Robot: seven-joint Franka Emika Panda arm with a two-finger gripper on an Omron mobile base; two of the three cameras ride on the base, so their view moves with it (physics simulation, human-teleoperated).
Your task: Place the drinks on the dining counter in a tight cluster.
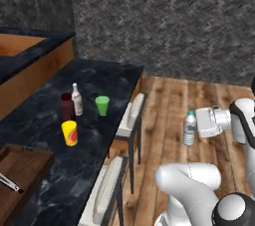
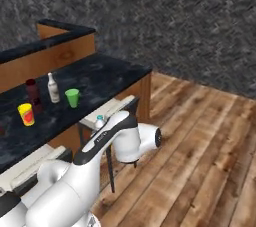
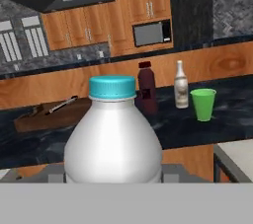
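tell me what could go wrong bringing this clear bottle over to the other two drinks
1. The claw holds the clear bottle out over the wood floor, off the dining counter; a slip would likely drop it there.
2. The green cup and yellow cup stand close to the maroon bottle and tan bottle, so the approach could knock one.

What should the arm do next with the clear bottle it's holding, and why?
Probably carry the clear bottle up and over the dining counter towards the maroon bottle and tan bottle. The gripper is shut on it out over the wood floor, off the counter's stool side, while those two already stand close together beside the green cup.
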